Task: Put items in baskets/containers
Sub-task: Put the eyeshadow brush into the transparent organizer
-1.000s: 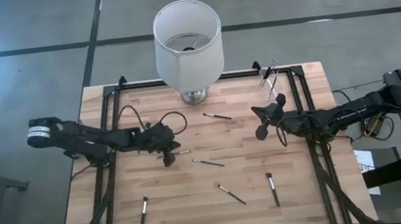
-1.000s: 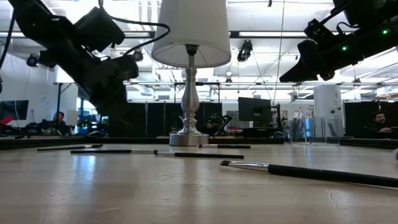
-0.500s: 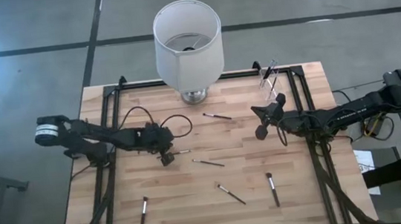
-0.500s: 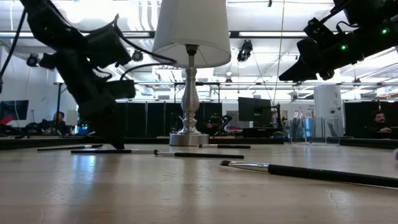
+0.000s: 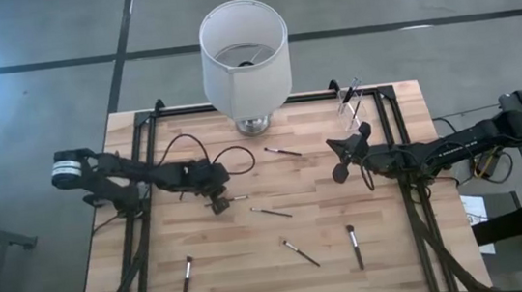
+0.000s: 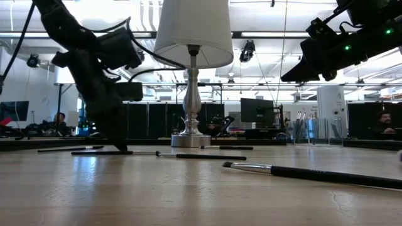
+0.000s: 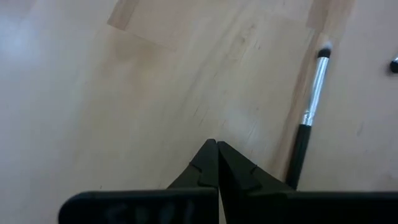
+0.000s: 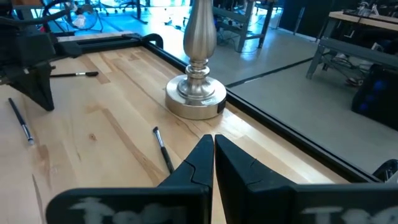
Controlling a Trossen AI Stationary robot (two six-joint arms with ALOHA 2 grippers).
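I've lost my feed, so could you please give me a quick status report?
Left gripper shut, empty, down beside a brush. Right gripper shut, empty, raised. Cup at far right corner. Nothing in the way.

5 makeup brushes lie flat and well apart on the wooden table, each with a dark handle, silvery ferrule and small dark tip: one near the lamp base (image 5: 283, 151), one at mid-table (image 5: 271, 212), one angled below it (image 5: 301, 253), one almost upright to its right (image 5: 355, 247), and one near the front left (image 5: 187, 277). A 6th brush (image 7: 309, 115) lies just beside the left gripper (image 5: 218, 205). The clear cup (image 5: 350, 101) stands at the far right edge with brushes leaning inside.
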